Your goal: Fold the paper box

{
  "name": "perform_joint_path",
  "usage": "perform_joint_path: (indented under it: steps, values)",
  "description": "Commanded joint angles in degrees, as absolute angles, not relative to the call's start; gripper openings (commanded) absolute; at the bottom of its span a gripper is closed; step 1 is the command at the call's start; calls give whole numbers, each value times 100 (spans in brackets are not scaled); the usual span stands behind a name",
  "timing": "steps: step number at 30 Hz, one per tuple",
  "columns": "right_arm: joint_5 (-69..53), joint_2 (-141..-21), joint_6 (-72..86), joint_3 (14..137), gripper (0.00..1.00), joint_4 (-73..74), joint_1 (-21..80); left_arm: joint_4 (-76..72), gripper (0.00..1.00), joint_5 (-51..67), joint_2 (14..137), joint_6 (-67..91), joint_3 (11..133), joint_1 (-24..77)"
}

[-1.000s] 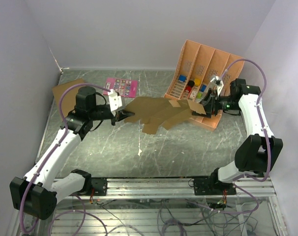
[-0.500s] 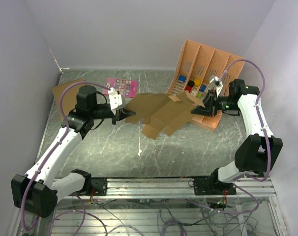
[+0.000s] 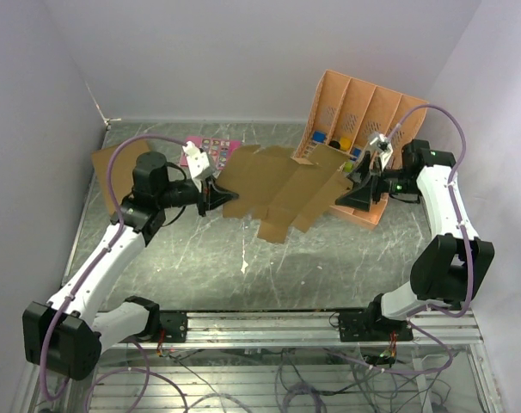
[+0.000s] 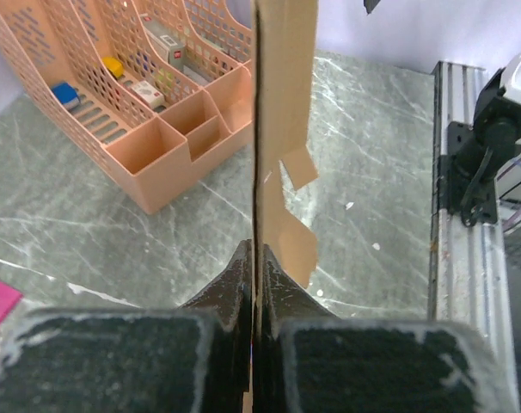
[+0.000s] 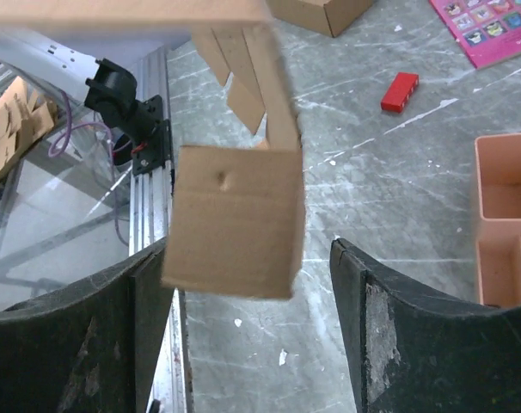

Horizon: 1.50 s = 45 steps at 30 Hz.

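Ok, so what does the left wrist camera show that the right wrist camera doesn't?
Only the left wrist view: the left gripper shut on the paper box, which is seen edge-on, and small items in the orange organizer. Only the right wrist view: the right gripper open with a flap in the gap between its fingers, a red block and a larger cardboard box. Both: the paper box, the organizer, a pink card and the marble table.
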State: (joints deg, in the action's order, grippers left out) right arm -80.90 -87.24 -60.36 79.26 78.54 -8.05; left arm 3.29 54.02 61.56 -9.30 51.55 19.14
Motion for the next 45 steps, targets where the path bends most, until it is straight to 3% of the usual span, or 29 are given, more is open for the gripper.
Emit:
perform_joint_path:
  steps: [1,8,17,20,23,32,37,45]
  values:
    - [-8456,-8701,-6641,7790,72,7888,-971,-1012,7,5258,5862,591,4679,1814]
    - [-9062,-8748,-7618,7676,72,7901,-1028,-2420,7,5327,5588,1892,4278,1816]
    - [-8355,-9294,-6680,8541,71,7689,-1232,-3026,7,5195,5664,2559,4265,1813]
    - [-7166,-8680,-4187,8127,73,5409,-1464,-2721,7,5037,5609,2490,4377,1818]
    - [-6002,-7555,-2296,7053,83,2943,-1468,-2720,7,4902,5576,2613,4403,1817]
    - [-6978,-6530,-781,6029,83,824,-1170,-3068,7,4629,5396,3075,4232,1819]
    - [-6528,-6510,737,5537,79,-1045,-975,-3348,7,4661,5301,3317,4111,1819]
    - [-6133,-6891,1348,5894,76,-1491,-452,-3532,7,4719,5283,3461,4013,1825]
